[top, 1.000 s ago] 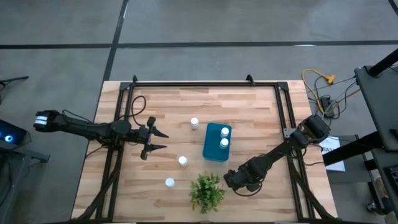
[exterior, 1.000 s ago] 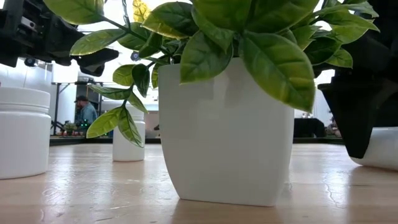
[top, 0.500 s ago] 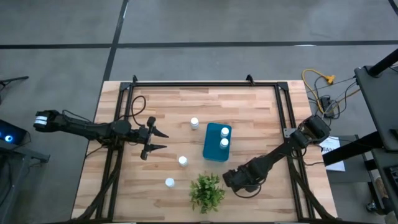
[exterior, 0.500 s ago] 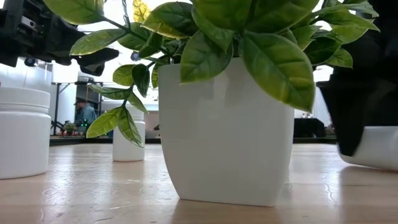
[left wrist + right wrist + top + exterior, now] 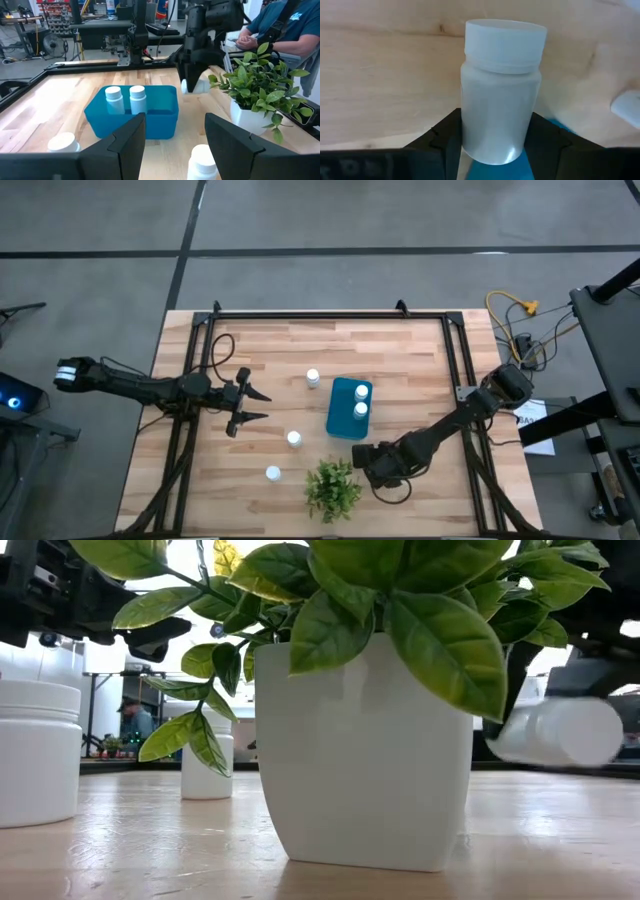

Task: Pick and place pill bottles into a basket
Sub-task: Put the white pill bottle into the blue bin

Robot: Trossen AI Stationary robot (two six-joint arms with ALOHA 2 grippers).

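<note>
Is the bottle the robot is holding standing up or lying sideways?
Sideways. The low view shows the bottle lying level above the table, held in the right gripper.

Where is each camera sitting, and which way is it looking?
High view: above, looking straight down on the table, both arms and basket.
Low view: at tabletop height, behind the plant; right hand's bottle lifted.
Left wrist view: past the open left hand toward the basket.
Right wrist view: right hand gripping that bottle.
Shared: high and left wrist views both show the basket.
</note>
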